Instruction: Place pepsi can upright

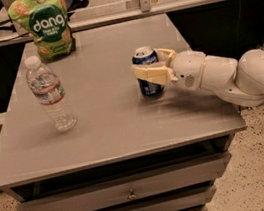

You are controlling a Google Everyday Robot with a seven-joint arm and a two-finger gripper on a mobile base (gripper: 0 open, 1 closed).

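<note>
The pepsi can (149, 85), blue with a silver top, stands upright on the grey table (111, 131), right of its middle. My gripper (146, 64) reaches in from the right and its cream fingers (151, 73) are opening around the can's upper half, one across the front and one behind. The can's base looks down on the tabletop. The white arm (228, 77) stretches off to the right.
A clear water bottle (50, 94) stands upright at the table's left. A green Dang snack bag (44, 24) stands at the back left. The table has drawers (132, 194) below. A rail and dark counters run behind.
</note>
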